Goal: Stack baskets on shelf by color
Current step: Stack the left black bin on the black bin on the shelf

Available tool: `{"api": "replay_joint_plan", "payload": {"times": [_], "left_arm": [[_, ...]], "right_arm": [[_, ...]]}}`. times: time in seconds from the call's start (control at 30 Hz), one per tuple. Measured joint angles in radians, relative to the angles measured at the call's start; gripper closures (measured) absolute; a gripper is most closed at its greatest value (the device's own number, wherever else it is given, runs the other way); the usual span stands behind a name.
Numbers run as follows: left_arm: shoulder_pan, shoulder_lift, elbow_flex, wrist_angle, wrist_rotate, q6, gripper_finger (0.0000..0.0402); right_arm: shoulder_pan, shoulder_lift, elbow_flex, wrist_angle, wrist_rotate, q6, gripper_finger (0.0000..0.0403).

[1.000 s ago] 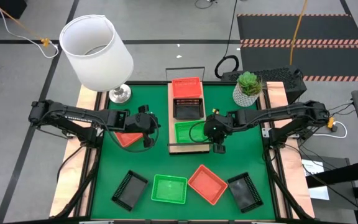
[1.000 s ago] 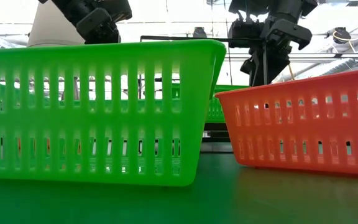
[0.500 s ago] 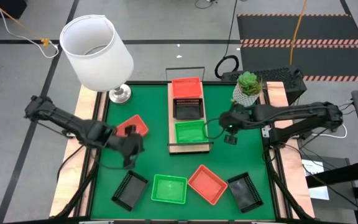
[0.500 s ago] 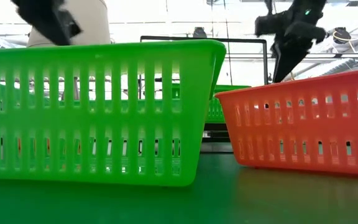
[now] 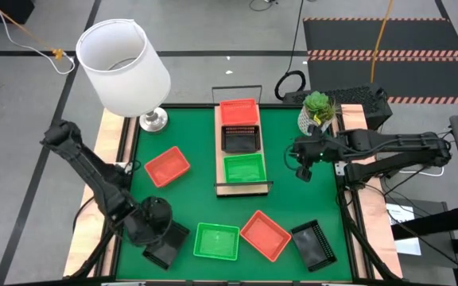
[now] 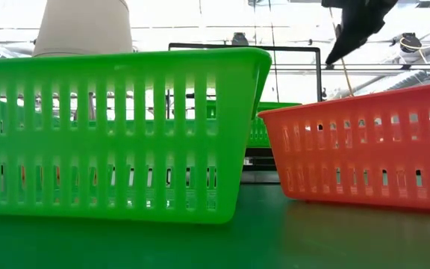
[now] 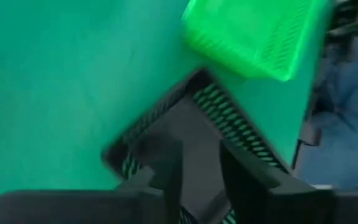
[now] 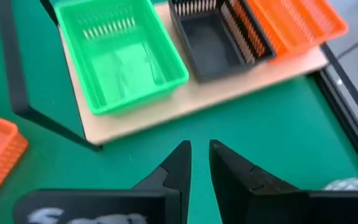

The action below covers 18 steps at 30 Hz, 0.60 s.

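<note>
Black basket (image 7: pixel 185 134) directly beneath left pincer (image 7: pixel 201 165), fingers parted, nothing gripped; touching unclear.

no readable text, labels or signs

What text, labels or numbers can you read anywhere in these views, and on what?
None can be read.
White marks on the right gripper housing in its wrist view: too blurred to read.
Baskets, shelf, lamp and plant pot: no lettering shows.
</note>
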Motion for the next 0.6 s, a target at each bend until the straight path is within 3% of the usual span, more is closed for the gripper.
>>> {"api": "replay_joint_plan", "payload": {"times": [0.13, 0.23, 0.43, 0.6], "left_arm": [[-0.029, 0.022, 0.0, -0.078, 0.038, -0.273, 0.0235], [-0.048, 0.025, -0.001, -0.113, 0.056, -0.439, 0.0216], [-0.098, 0.048, 0.0, -0.101, 0.059, -0.641, 0.0222], [-0.119, 0.089, 0.0, -0.096, 0.085, -0.673, 0.0238]], "right_arm": [[0.0, -0.008, 0.0, 0.02, 0.0, -0.009, 0.0349], [0.0, -0.006, -0.008, 0.024, 0.0, -0.009, 0.0349], [0.0, -0.01, -0.089, 0.06, -0.001, -0.034, 0.0349], [0.0, -0.012, -0.128, 0.083, -0.002, -0.025, 0.0349]]}}
